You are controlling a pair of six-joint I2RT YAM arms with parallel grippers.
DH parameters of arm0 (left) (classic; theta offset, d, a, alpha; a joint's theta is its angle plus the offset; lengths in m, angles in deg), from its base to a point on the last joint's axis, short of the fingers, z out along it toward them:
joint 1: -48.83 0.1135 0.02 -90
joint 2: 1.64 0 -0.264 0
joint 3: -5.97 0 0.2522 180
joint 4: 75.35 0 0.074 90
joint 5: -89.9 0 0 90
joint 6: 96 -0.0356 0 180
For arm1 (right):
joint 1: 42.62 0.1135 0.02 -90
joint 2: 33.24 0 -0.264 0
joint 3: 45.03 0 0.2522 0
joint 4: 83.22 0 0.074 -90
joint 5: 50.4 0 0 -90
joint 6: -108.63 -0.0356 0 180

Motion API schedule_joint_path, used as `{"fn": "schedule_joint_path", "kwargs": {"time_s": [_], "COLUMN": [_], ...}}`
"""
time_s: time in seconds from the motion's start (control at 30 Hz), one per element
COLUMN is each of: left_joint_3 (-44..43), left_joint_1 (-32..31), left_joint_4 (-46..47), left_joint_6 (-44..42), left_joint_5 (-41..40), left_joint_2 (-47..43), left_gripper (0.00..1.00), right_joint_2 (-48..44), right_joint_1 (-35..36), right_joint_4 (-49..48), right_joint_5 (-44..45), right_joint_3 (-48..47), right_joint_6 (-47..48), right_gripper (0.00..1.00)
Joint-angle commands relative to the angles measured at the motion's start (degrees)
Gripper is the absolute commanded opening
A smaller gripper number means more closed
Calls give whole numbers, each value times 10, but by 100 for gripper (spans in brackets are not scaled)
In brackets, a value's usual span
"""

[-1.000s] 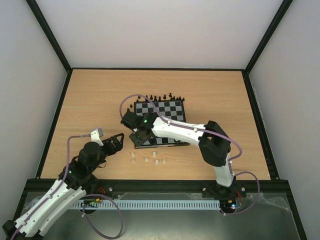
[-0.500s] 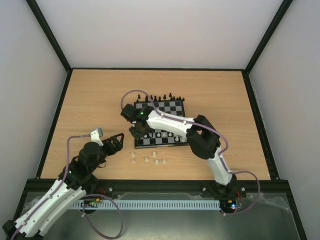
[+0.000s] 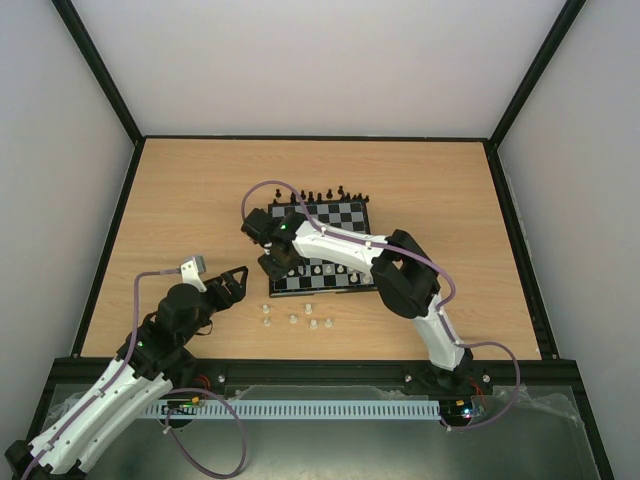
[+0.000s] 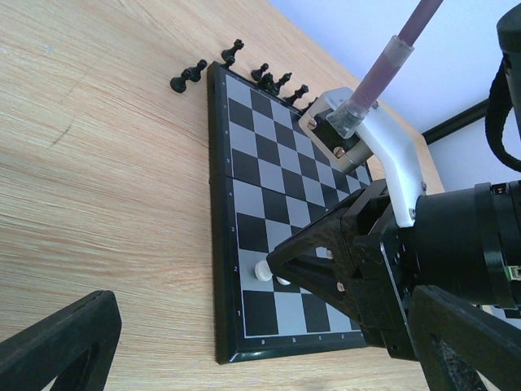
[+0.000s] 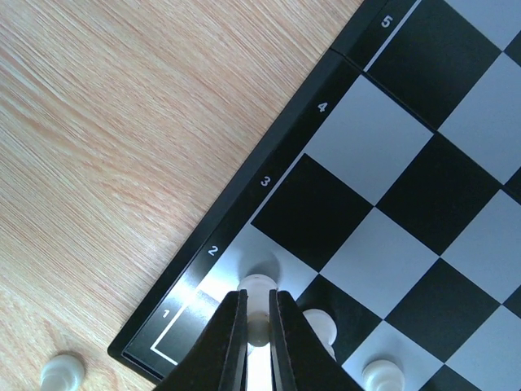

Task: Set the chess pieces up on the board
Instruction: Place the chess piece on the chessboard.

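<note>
Matt wood-grain table (image 5: pixel 122 122), smooth semi-glossy board (image 5: pixel 309 212), glossy cream plastic chess pieces (image 5: pixel 319 327)

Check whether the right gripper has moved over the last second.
Yes. The right gripper shifted from the board's near-left corner toward its far edge, shut on a white piece.
</note>
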Motion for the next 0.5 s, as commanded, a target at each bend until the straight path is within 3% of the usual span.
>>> {"fn": "schedule_joint_path", "kwargs": {"time_s": [0.0,0.2,0.47], "left_joint_3": [5,5,6], "left_joint_1": [4,4,4], "left_joint_4": [5,4,3], "left_joint_6": [2,2,2], "left_joint_5": [-8,-8,-9], "left_joint_2": [-1,-1,-1], "left_gripper": [100,100,100], "right_joint_2": [15,16,13], "right_joint_1": [-1,-3,-2], "right_joint_4": [31,27,23], "right_joint_5": [-5,-2,-1], "right_joint_3": [-11,-13,-12], "right_joint_6": [7,6,4], "right_gripper": [9,9,18]}}
